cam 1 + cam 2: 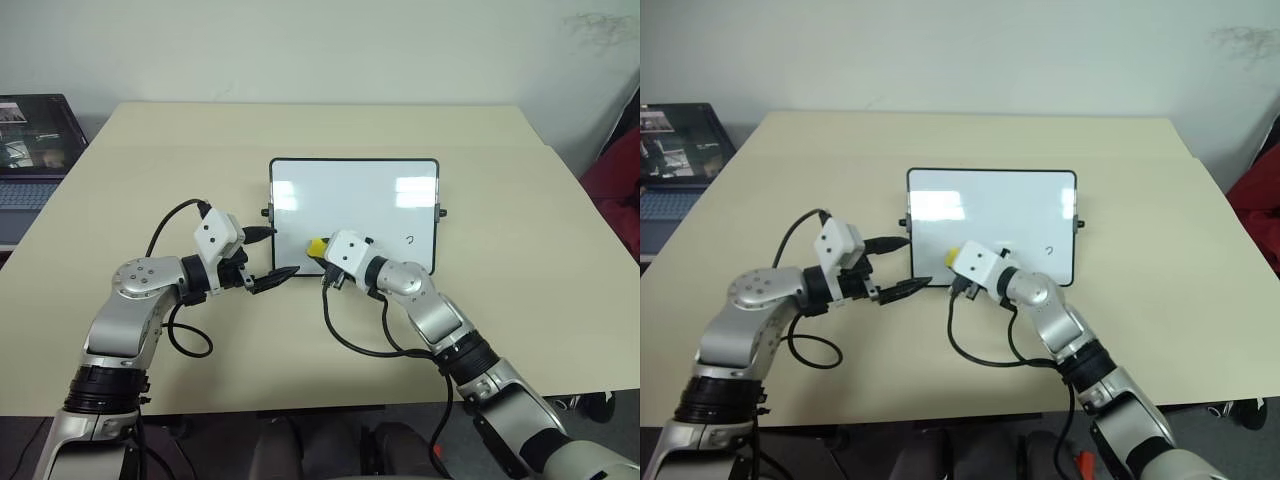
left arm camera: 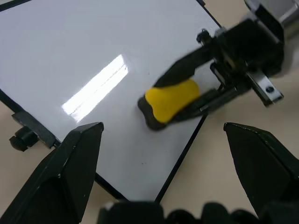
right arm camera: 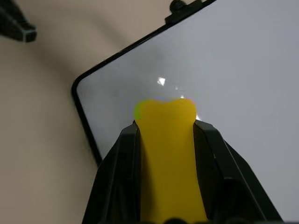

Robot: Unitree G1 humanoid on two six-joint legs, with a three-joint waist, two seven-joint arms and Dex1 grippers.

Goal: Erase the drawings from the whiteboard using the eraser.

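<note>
While the whiteboard [image 1: 354,213] stands upright near the middle of the table [image 1: 150,160], the right end effector [image 1: 322,255] pinches the eraser [image 1: 316,246] btwn its two black fingers, over the board's lower left corner. From the left wrist view, the eraser's dark underside looks to be on or just off the glossy surface; can't tell which. Left end effector [image 1: 283,274] sits just beside that same corner, over the table, fingers spread wide w/ nothing btwn them. One of the drawings [image 1: 412,238], a small hook-like squiggle, shows near the board's right edge, well apart from the eraser. Laptop [image 1: 32,150] at far left.
</note>
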